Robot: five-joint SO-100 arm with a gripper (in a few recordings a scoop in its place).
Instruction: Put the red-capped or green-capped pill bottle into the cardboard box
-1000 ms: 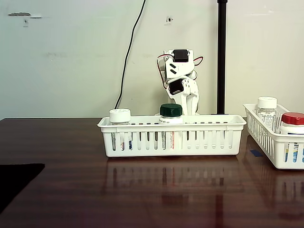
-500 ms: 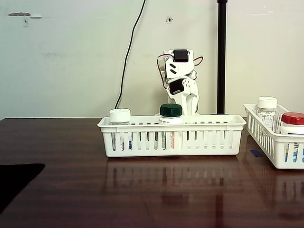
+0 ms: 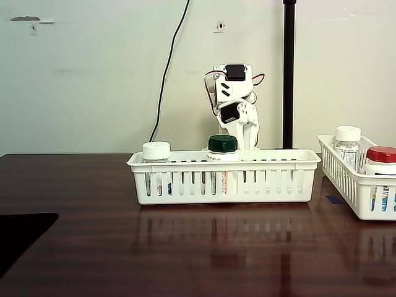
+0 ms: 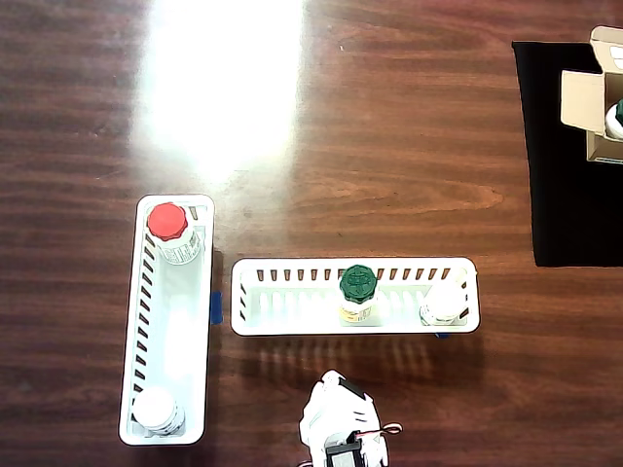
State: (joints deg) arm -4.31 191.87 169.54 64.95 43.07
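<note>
Risk of snagging the basket wall (image 4: 355,329) when reaching for the green-capped pill bottle (image 4: 357,288), upright mid-basket. Cardboard box (image 4: 592,102) far off at 2 o'clock overhead. Gripper (image 3: 246,133) folded behind; opening impossible to tell.

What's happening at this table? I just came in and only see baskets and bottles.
Nothing is being handled at this moment. The white robot arm sits folded up behind the white slatted plastic basket, which holds a green-capped pill bottle and a white-capped bottle. A second white basket holds a red-capped pill bottle and another white-capped one. The brown cardboard box sits open on a black mat at the table's near left.
</note>
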